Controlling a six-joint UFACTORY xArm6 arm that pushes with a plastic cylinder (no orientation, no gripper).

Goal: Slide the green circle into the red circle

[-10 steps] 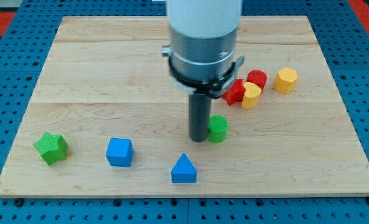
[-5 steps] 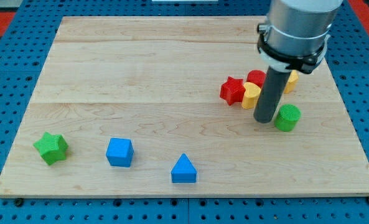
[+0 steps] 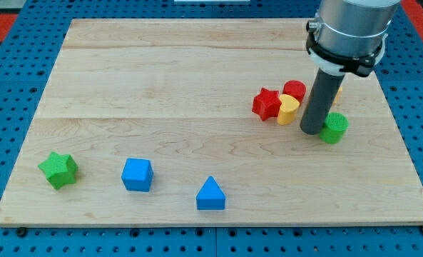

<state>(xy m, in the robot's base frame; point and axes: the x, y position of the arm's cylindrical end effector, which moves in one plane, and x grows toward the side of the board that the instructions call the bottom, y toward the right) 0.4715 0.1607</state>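
Note:
The green circle (image 3: 334,128) sits on the wooden board at the view's right. My tip (image 3: 312,131) touches its left side. The red circle (image 3: 294,91) lies up and to the left of the green circle, apart from it, with the rod standing between them. A yellow heart (image 3: 288,109) touches the red circle's lower left, and a red star (image 3: 267,103) sits left of the heart. A yellow block is almost hidden behind the rod.
A green star (image 3: 58,169) lies at the view's lower left. A blue cube (image 3: 138,174) and a blue triangle (image 3: 210,194) lie along the view's bottom. The board's right edge (image 3: 404,143) is near the green circle.
My tip has pushed the green circle far to the right and slightly upward, from the board's middle to beside the red and yellow cluster. The other blocks have not moved.

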